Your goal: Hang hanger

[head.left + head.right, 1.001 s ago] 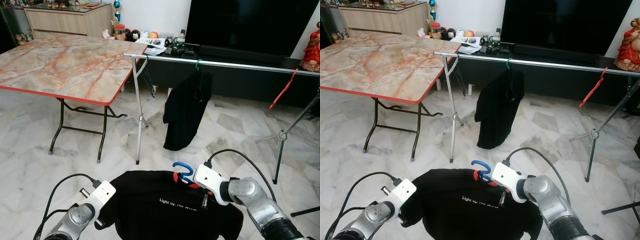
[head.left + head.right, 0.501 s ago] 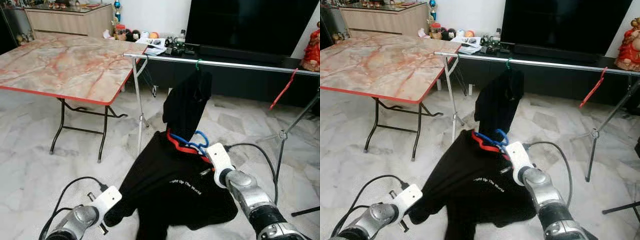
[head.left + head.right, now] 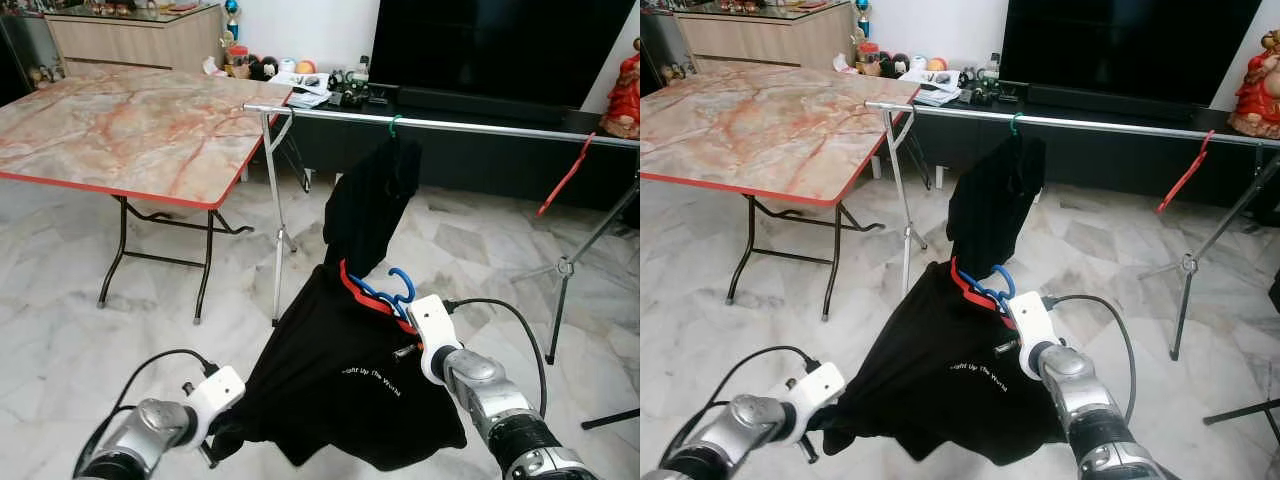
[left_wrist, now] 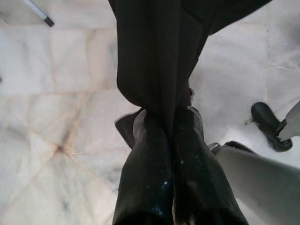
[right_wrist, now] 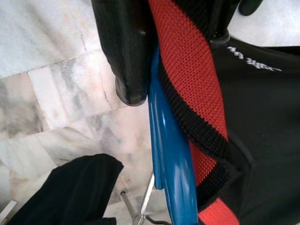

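1. Moving level and away from the robot's body, the right gripper point(image 3: 405, 318) now carries the blue hanger point(image 3: 392, 290) and its black shirt point(image 3: 345, 385) a little ahead of where they sat a second ago, low and flat in front of the chest; in the last half second it has barely shifted, settling just below the dark shirt point(image 3: 370, 205) already hanging on the rail point(image 3: 470, 126).
2. That forward move means the carry has just begun, but the hook is not yet over the rail; by my reckoning it needs more height and a reach toward 12 o'clock.
3. In the right wrist view the right gripper's fingers point(image 5: 129, 51) are pinching the blue hanger together with the shirt's red collar point(image 5: 187, 65).
4. The left gripper point(image 4: 166, 124) is pressed together on a fold of the shirt's sleeve, down at 7 o'clock, so the cloth stretches taut between the two arms.
5. The hanger's hook points up toward 1 o'clock, at the rail; its long axis, traced by the red collar, slants from 10 o'clock down to 4 o'clock.
6. A red hanger point(image 3: 566, 178) hangs farther along the rail at 2 o'clock, and the marble table point(image 3: 130, 125) stands at 10 o'clock.
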